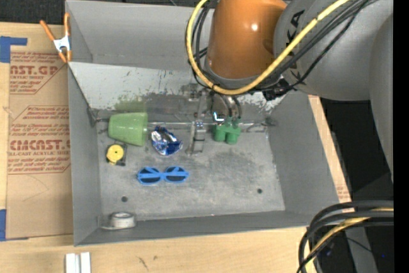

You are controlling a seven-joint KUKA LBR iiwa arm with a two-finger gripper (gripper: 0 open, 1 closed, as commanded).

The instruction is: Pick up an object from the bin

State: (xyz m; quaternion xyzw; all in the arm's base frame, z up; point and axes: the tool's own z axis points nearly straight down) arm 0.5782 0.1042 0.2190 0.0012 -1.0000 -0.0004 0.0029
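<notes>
A white ring (121,220) lies in the bin's (211,204) front-left corner. Behind it is a blue piece with two flat loops (162,175), then a small yellow disc (115,154) and a crumpled blue and silver wrapper (166,141). A pale green cup (128,126) lies on its side at the far left. The gripper (213,130) hangs at the bin's middle, fingers spread. A small green block (225,133) sits at its right finger, perhaps touching; the wrapper lies just left of the other.
</notes>
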